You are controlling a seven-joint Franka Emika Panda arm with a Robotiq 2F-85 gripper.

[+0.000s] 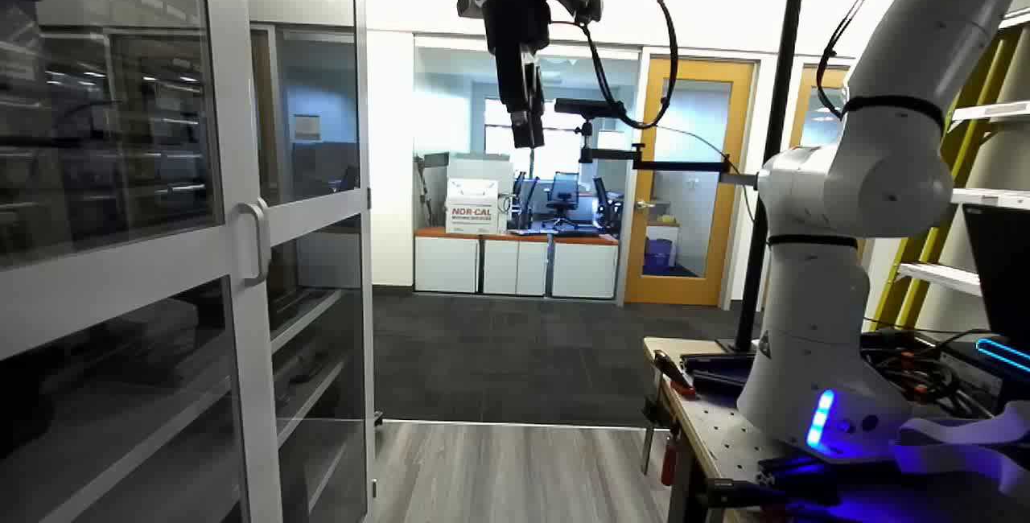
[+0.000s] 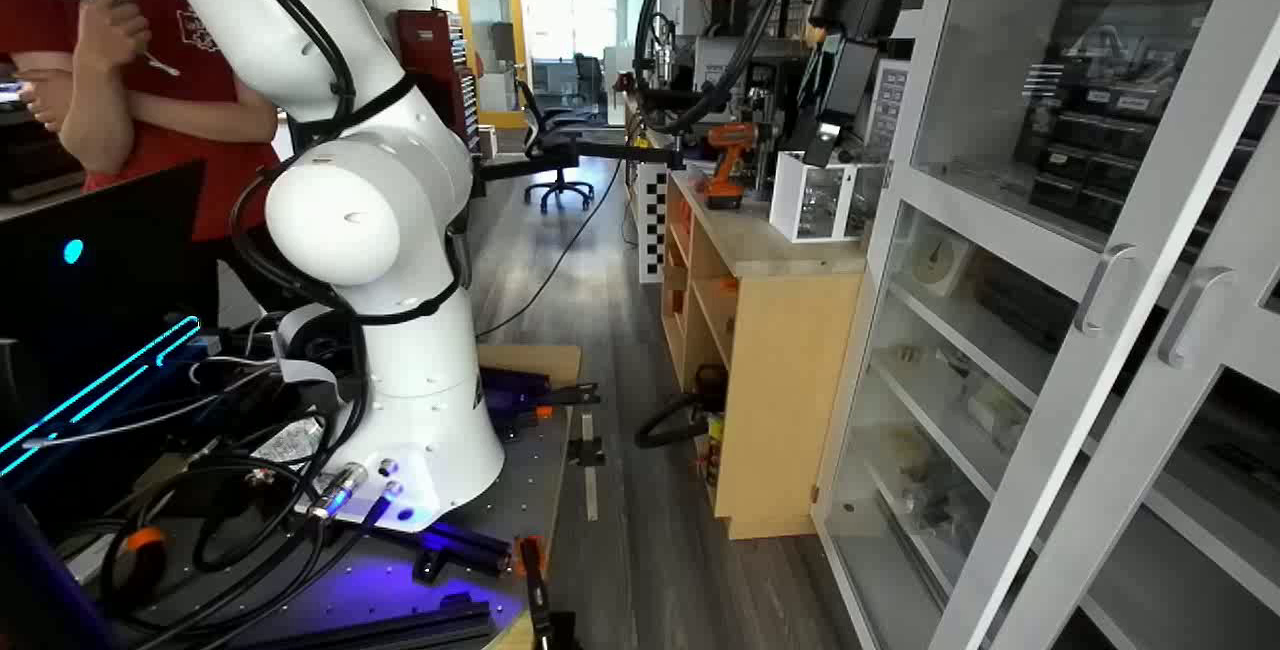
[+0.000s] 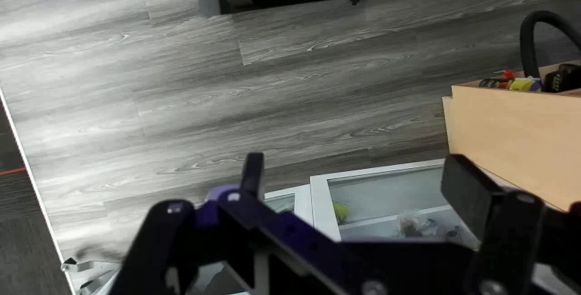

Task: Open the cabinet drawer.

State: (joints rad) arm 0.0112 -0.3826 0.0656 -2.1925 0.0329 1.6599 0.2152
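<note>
The cabinet is tall, with light grey frames and glass doors point(image 1: 233, 105); it also shows in an exterior view point(image 2: 1000, 215) and in the wrist view point(image 3: 321, 204). Its doors look shut. A grey bar handle point(image 1: 259, 241) shows on a door frame, and two handles point(image 2: 1104, 288) point(image 2: 1197, 316) sit side by side in an exterior view. My gripper point(image 3: 363, 181) is open and empty, its fingers wide apart. It points down, high in front of the cabinet point(image 1: 529, 137), apart from the handles; it also shows in an exterior view point(image 2: 835, 115). No separate drawer front is clear.
A wooden bench point(image 2: 790, 380) adjoins the cabinet, with an orange drill point(image 2: 728, 165) and a white-framed clear box point(image 2: 815, 195) on it. My base stands on a table point(image 2: 530, 490) with cables and a laptop point(image 2: 100, 280). A person in red point(image 2: 150, 110) stands behind it.
</note>
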